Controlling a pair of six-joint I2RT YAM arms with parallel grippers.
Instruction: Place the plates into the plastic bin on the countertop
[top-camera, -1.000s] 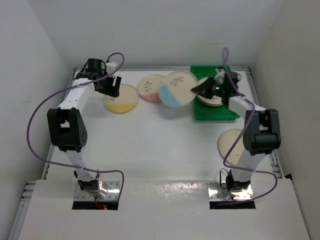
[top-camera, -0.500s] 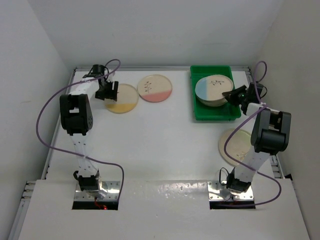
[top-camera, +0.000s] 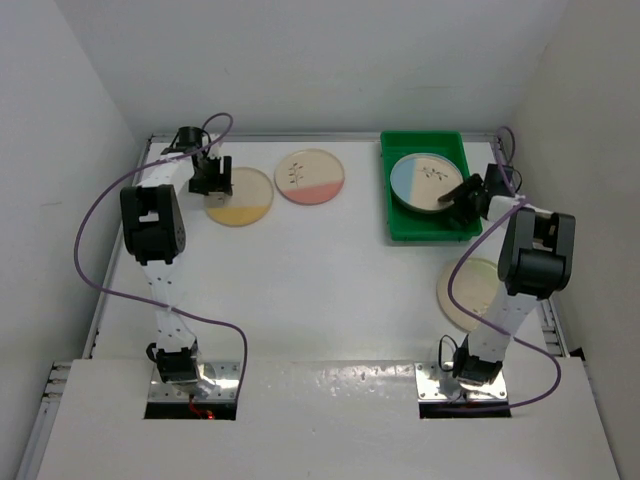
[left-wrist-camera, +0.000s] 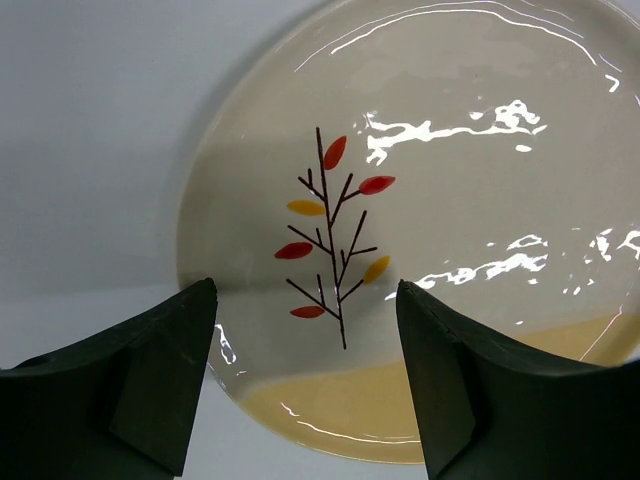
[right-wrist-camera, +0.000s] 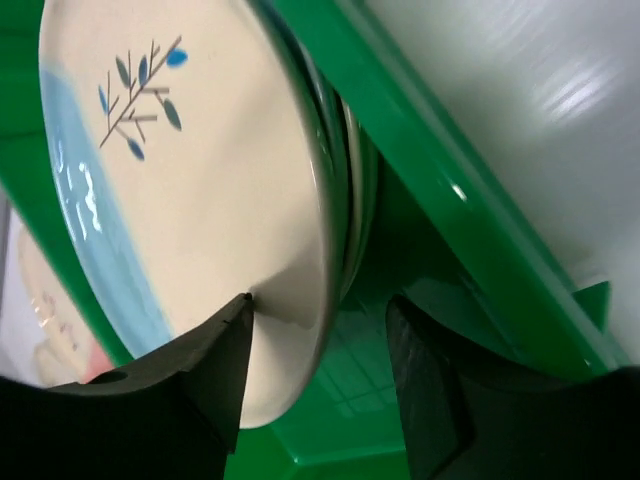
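Now left claw (left-wrist-camera: 302, 300) gapes empty over yellow plate (left-wrist-camera: 450, 200); right claw (right-wrist-camera: 320, 305) spread wide astride blue plate (right-wrist-camera: 200, 180) in bin (right-wrist-camera: 440, 200)

The glossy white countertop (top-camera: 300, 290) lies bare across its middle. Along the far edge sit a yellow-segmented round cream plate (top-camera: 247, 203), a pink-segmented round cream plate (top-camera: 312, 178) and, at the right corner, a shallow green plastic bin (top-camera: 420, 140) of stacked plates (top-camera: 428, 182).

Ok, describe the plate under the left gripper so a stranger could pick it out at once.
Look to the far left of the glossy white countertop, where the left arm's black gripper hangs open. The round cream plate below it is the one. Unlike the pink-segmented plate to its right, it has a yellow segment and a sprig with red and orange leaves.
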